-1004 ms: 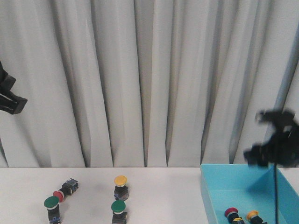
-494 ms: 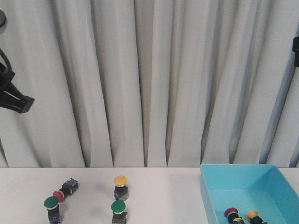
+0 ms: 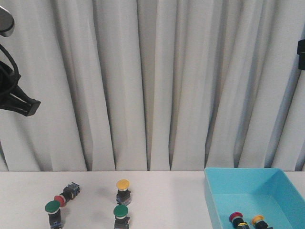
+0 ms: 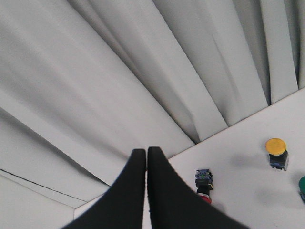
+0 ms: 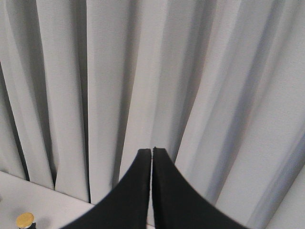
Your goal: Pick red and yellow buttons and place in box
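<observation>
Grippers (image 4: pixel 146 151) empty; box (image 3: pixel 217 200) holds seemingly 2 buttons (image 3: pixel 236 219).

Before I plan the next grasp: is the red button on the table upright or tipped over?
Tipped over. The red button lies on its side beside the upright green button, body pointing toward the curtain.

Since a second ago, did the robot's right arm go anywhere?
Yes. It was hanging over the blue box a second ago; now it has gone up and to the right, with only a dark bit showing at the curtain's edge.
</observation>
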Available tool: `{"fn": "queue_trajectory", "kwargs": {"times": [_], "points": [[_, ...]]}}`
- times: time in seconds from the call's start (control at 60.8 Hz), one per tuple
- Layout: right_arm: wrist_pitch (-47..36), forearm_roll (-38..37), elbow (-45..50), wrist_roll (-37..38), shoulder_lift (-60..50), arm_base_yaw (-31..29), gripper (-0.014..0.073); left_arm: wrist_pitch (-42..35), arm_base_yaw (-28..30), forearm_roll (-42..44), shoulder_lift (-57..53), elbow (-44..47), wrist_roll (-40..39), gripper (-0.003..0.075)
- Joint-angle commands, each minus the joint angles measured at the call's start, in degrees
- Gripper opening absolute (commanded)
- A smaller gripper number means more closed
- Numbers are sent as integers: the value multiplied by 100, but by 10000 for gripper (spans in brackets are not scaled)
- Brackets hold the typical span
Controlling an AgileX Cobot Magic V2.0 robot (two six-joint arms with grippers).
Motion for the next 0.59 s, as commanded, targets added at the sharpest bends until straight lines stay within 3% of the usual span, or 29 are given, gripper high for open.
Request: {"fn": "queue_trajectory", "kwargs": {"times": [0.0, 0.263, 0.395, 0.477, 0.576], "points": [[-366, 129, -148, 6, -105, -25, -8, -381, 9, 161, -135, -131, -72, -7], [-360, 130, -148, 6, -105, -25, -8, -381, 9, 69, -107, -131, -66, -7], [-360, 130, -148, 6, -105, -25, -8, -576, 70, -1566, -615, 141, -42, -6], [-359, 130, -148, 6, -105, -25, -8, -1121, 255, -2525, -1252, 971, 2, -6], [-359, 130, -148, 6, -105, -25, -8, -2532, 428, -2890, -2148, 2701, 0, -6]]}}
